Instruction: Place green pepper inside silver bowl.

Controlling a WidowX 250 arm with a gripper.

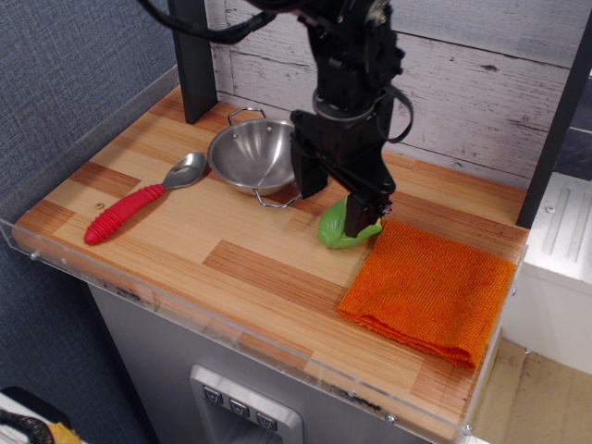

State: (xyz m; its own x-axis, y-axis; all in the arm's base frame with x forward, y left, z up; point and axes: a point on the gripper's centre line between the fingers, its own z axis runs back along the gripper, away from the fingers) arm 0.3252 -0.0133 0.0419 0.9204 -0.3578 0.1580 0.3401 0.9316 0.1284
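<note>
The black end effector (338, 202) hangs low over the middle of the wooden table (259, 264), a little toward the back edge, with its two fingers spread apart. The near finger (363, 211) stands in front of the green pepper (333, 228) and covers its yellow tip; the other finger (309, 176) is on the far-left side, between the pepper and the silver bowl (262, 154). The fingers look to straddle the pepper, but the view does not show whether they press on it, so whether it is gripped cannot be told.

The green pepper lies on the table surface, just beside the back-left corner of the orange cloth (430, 289), with its green body showing below and to the left of the near finger. It is outside the bowl.

The silver bowl sits upright toward the back-left part of the table, near the pepper but apart from it, with one wire handle pointing to the back edge and the other to the front. Its inside holds nothing. A spoon with a red handle (139, 201) lies left of the bowl, its metal head close to the bowl's rim and its handle running toward the front-left corner. The orange cloth lies flat at the right side, reaching toward the front-right corner.
</note>
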